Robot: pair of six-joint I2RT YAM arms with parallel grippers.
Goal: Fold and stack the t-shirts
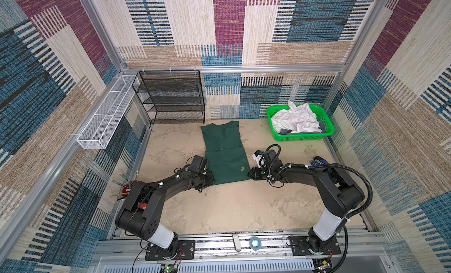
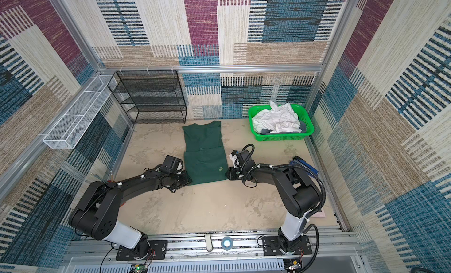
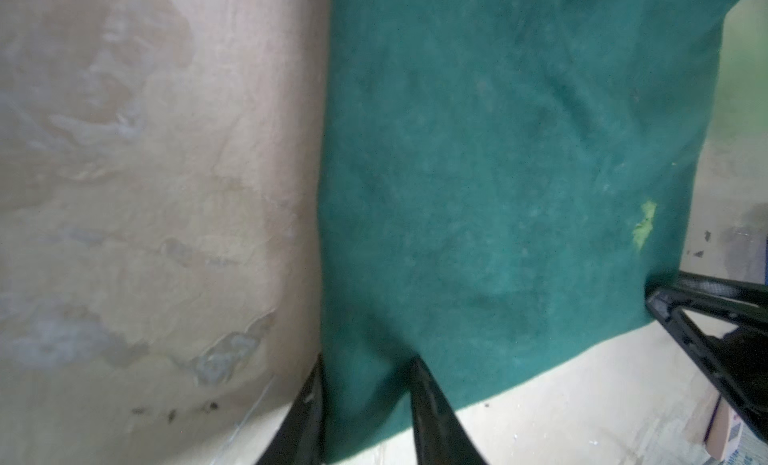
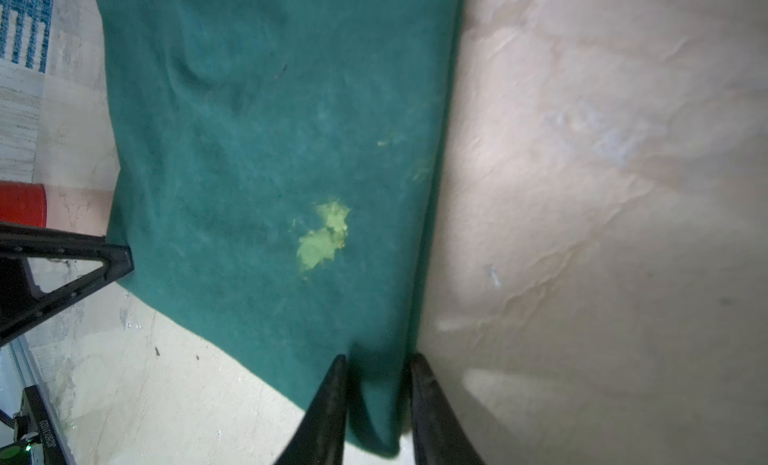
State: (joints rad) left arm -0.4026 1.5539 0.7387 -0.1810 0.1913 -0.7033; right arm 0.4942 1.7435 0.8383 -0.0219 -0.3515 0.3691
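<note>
The dark green t-shirt (image 1: 223, 157) lies flat on the table (image 1: 244, 205), a long strip, pale-stained. Arms low, left end effector (image 3: 368, 359) and right end effector (image 4: 376, 357) straddle its near corners; whether clenched, I cannot tell.

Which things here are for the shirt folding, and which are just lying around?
For the job:
dark green shirt
white shirts
grey cloth
green basket

Just lying about:
black rack
white wire tray
red cup
tape roll
</note>
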